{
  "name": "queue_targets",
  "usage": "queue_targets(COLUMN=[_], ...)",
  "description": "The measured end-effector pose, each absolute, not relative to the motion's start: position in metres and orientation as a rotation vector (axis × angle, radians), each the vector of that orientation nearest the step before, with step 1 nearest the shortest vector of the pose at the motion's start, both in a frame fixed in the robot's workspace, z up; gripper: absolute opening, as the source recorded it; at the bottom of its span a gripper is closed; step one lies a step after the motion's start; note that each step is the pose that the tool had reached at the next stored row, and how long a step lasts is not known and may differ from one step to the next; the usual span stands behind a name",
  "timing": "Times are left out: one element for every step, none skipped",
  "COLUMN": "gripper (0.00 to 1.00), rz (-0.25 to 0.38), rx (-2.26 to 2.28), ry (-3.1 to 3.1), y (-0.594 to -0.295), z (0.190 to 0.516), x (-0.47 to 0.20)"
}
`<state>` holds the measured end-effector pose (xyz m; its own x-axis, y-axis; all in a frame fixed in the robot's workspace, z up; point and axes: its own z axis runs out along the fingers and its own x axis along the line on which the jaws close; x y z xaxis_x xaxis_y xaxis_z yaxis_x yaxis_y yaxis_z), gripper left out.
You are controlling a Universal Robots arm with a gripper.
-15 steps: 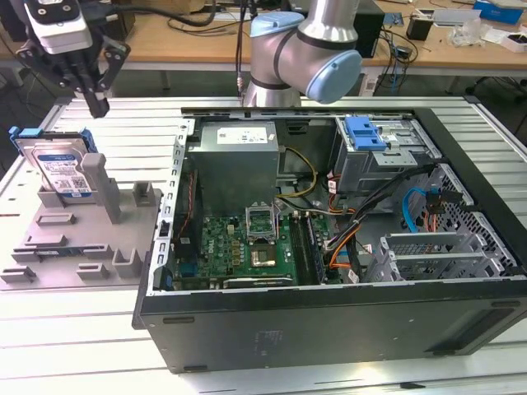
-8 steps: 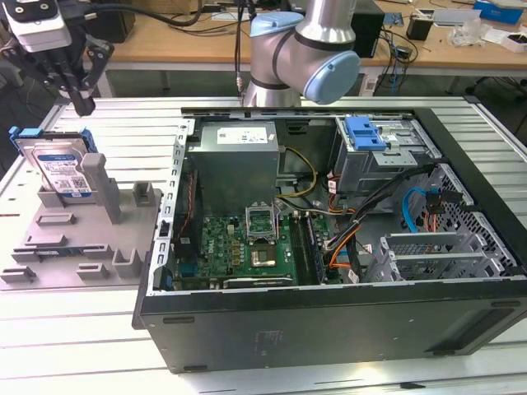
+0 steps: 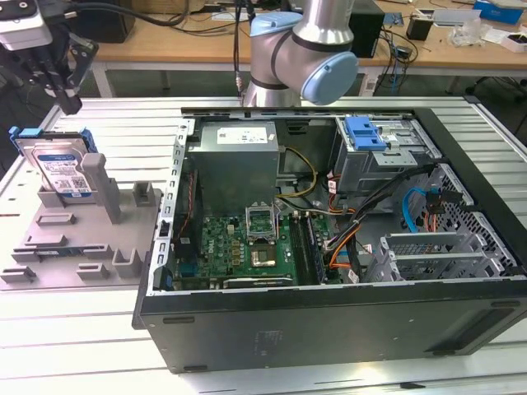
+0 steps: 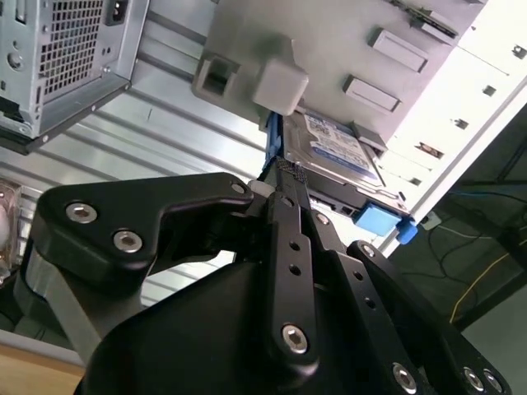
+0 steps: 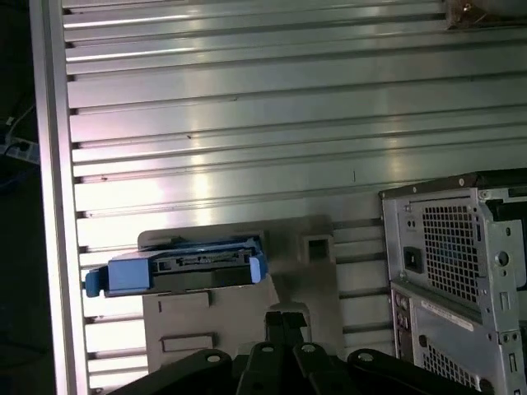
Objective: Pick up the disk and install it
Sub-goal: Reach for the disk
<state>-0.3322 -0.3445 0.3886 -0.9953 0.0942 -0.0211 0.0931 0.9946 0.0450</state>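
The disk (image 3: 62,164), a silver drive with a white-and-blue label in a blue carrier, stands tilted on edge in a grey holder (image 3: 74,239) at the exterior view's left. My gripper (image 3: 69,100) hangs just above the disk's upper edge, apart from it, with its black fingers together and nothing between them. In the second wrist view the fingertips (image 4: 288,169) point at the disk (image 4: 333,144) below. The first wrist view has the disk (image 5: 177,267) edge-on beyond the gripper (image 5: 284,317).
An open computer case (image 3: 329,313) lies on its side on the ribbed metal table (image 3: 123,123). Inside are a grey power supply (image 3: 235,156), a green board and a drive cage with a blue latch (image 3: 366,132). The arm's base stands behind the case.
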Motion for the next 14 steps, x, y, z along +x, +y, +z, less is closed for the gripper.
queue_targets(gripper=[0.11,0.11,0.11,0.11,0.11,0.11,0.11,0.11,0.11,0.11,0.11,0.11,0.11,0.11], rz=[0.068,0.068,0.068,0.068,0.068,0.069,0.068,0.068,0.068,0.068,0.069,0.068,0.068,0.068], rx=[0.147,0.147,0.148,0.148,0.149,0.149,0.149,0.149,0.149,0.149,0.149,0.149,0.149,0.149], ry=[3.114,3.114,3.114,3.114,3.114,3.114,3.114,3.114,3.114,3.114,3.114,3.114,3.114,3.114], y=[-0.344,-0.343,-0.342,-0.342,-0.341,-0.34,-0.339,-0.338,-0.336,-0.335,-0.334,-0.332,-0.331,-0.329], z=[0.389,0.388,0.388,0.388,0.388,0.388,0.388,0.388,0.388,0.387,0.387,0.387,0.387,0.387], x=[-0.335,-0.337,-0.341,-0.343,-0.345,-0.348,-0.35,-0.352,-0.354,-0.357,-0.358,-0.361,-0.363,-0.367])
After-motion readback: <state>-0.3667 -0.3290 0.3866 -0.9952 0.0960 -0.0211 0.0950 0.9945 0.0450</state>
